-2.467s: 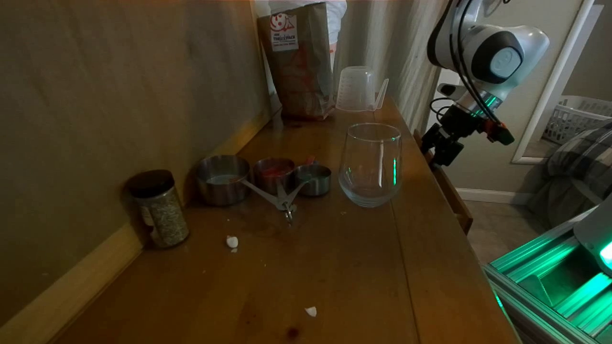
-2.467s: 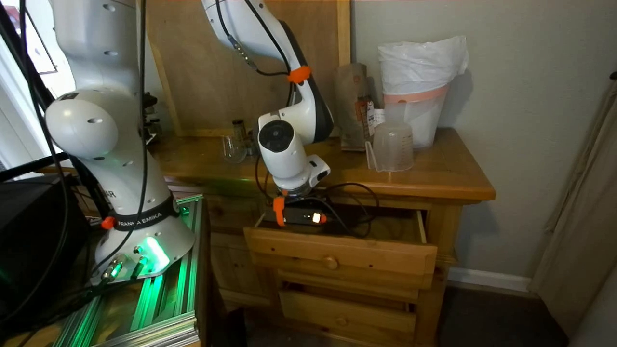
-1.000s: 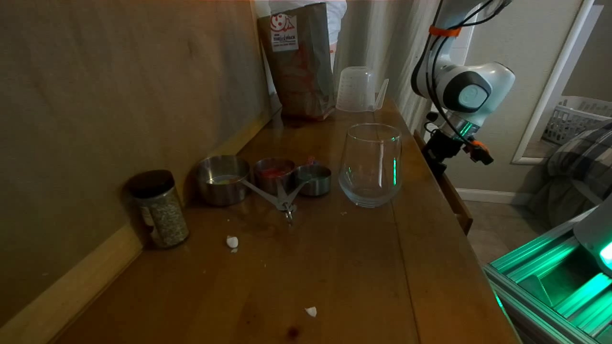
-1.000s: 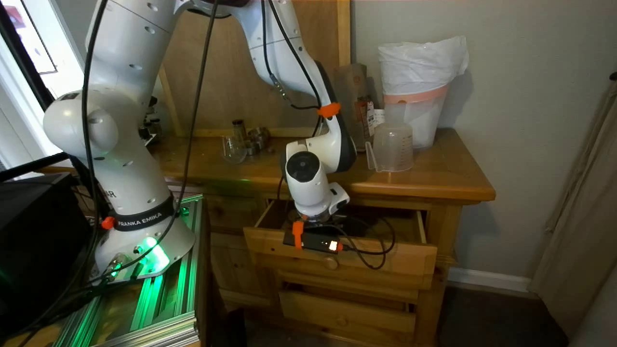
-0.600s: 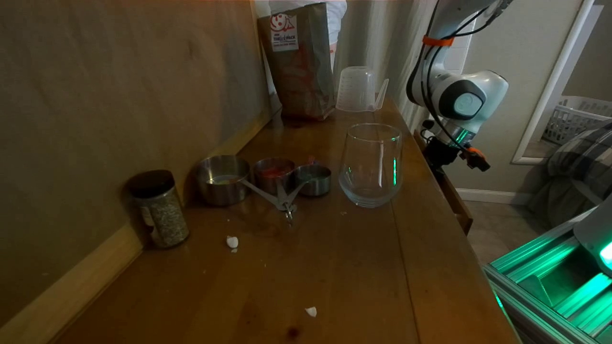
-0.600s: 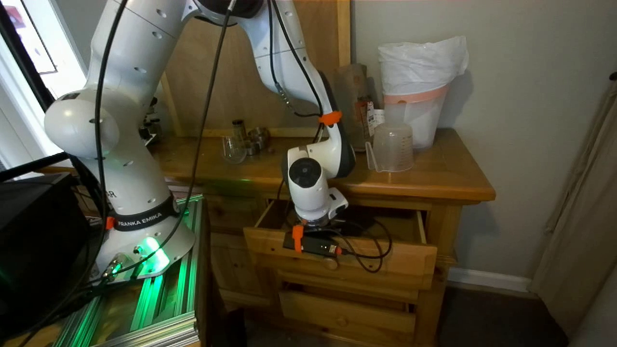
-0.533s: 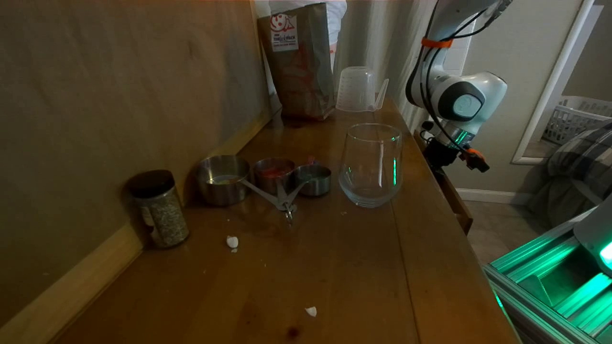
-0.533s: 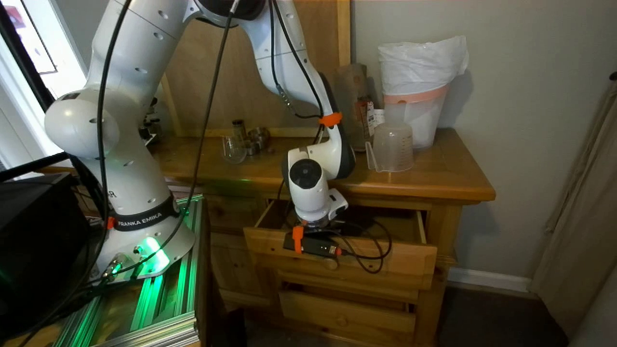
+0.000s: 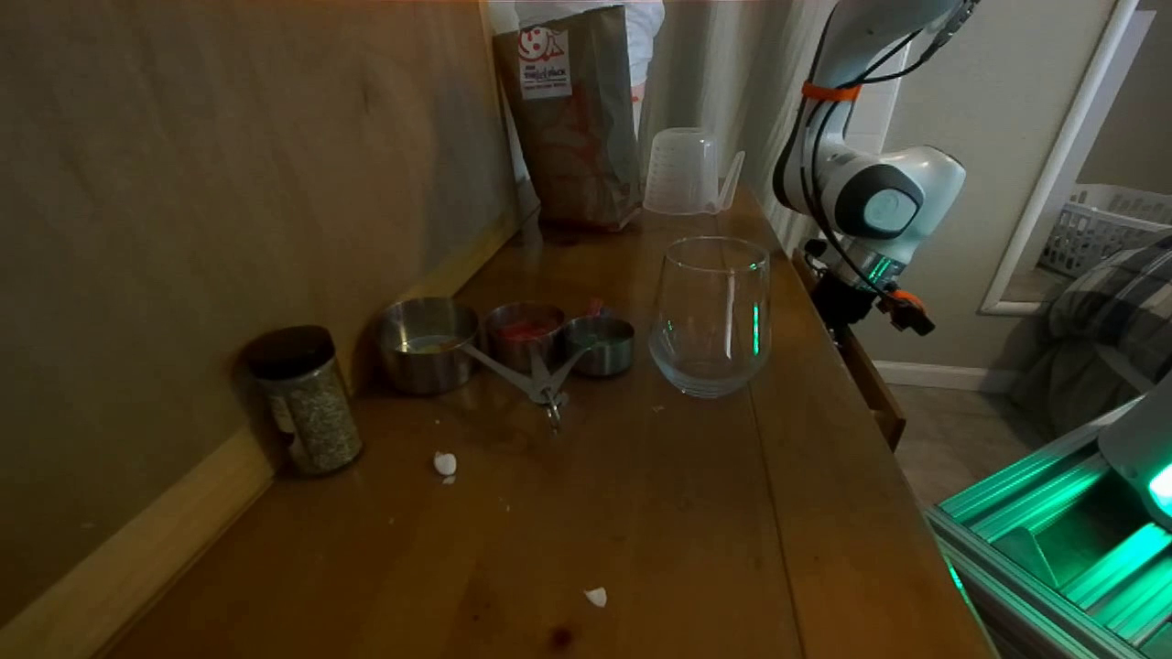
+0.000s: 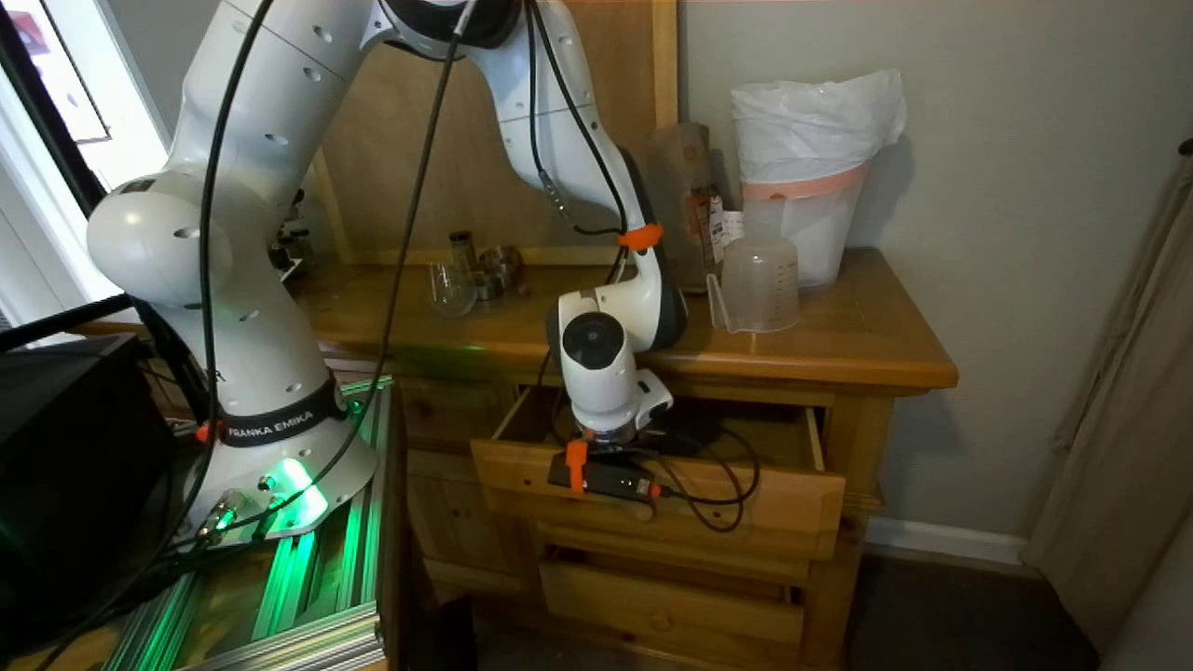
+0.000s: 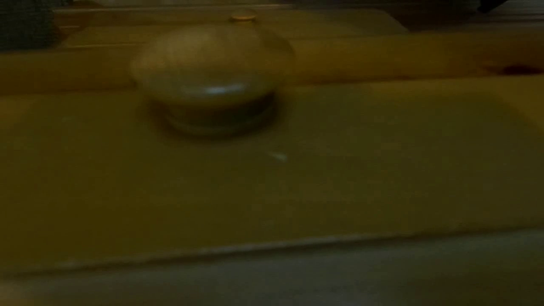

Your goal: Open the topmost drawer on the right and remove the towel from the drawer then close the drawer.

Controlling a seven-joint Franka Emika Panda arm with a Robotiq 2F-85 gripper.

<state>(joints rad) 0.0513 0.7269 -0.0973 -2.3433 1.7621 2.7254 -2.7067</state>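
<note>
Room: pale plain wall; pine sideboard standing against it.

Fingers: hidden in all views; how wide they stand, and whether anything is between them, cannot be told.

Gripper: black, on the only arm; reaches down between the edge of the countertop and the front of the topmost drawer.

Towel: not seen in any view. By judgement it lies in that drawer, below or close about the fingers, so the coming move, likely a grasp, turns on the drop from fingertips to cloth. Its long axis and direction cannot be read.

Topmost drawer: wooden, pulled out; long axis side to side, parallel to the countertop's front edge; face pointing into the room, fingers judged nearer that face than the back.

Round wooden knob: blurred in the wrist view, projecting from the face.

Bar-shaped camera, black, orange-strapped: hangs, in an exterior view, before the drawer face, above the knob; contact uncertain.

Lower drawer: partly out.

On the countertop: clear plastic measuring pitcher; stemless glass; three metal measuring cups; dark-lidded spice jar; brown paper bag; white-lined bin.
</note>
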